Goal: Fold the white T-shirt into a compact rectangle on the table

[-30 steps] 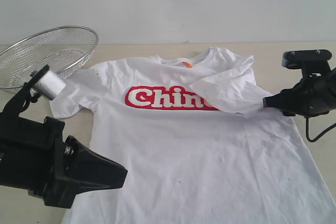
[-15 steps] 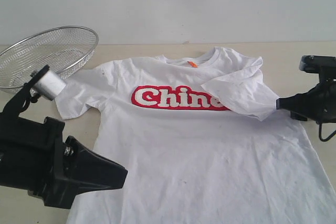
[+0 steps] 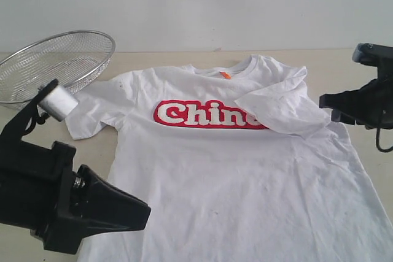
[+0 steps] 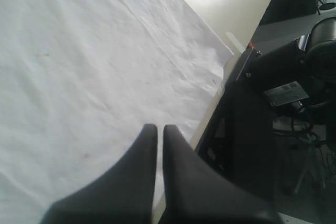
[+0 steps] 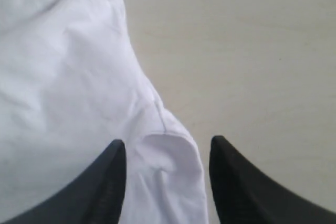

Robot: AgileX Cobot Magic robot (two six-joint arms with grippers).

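1. White T-shirt (image 3: 233, 176) lies spread on the table (image 3: 344, 69), lettering up, with its hem toward the near edge.
2. Left gripper (image 3: 146, 208) is nearest and hangs over the hem area. Only the left wrist view shows its jaws pressed together and empty.
3. Right gripper (image 3: 326, 106) sits just beside the folded-in sleeve (image 3: 279, 111). Only the right wrist view shows its jaws apart, with a fabric ridge lying between them.
4. Wire basket (image 3: 61, 59) stands farthest away, on the left. Neither wrist view shows it.

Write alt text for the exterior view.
A white T-shirt with red lettering lies on a beige table, one sleeve folded over the lettering. The open right gripper sits beside that sleeve; the shut left gripper fills the foreground near a wire basket.
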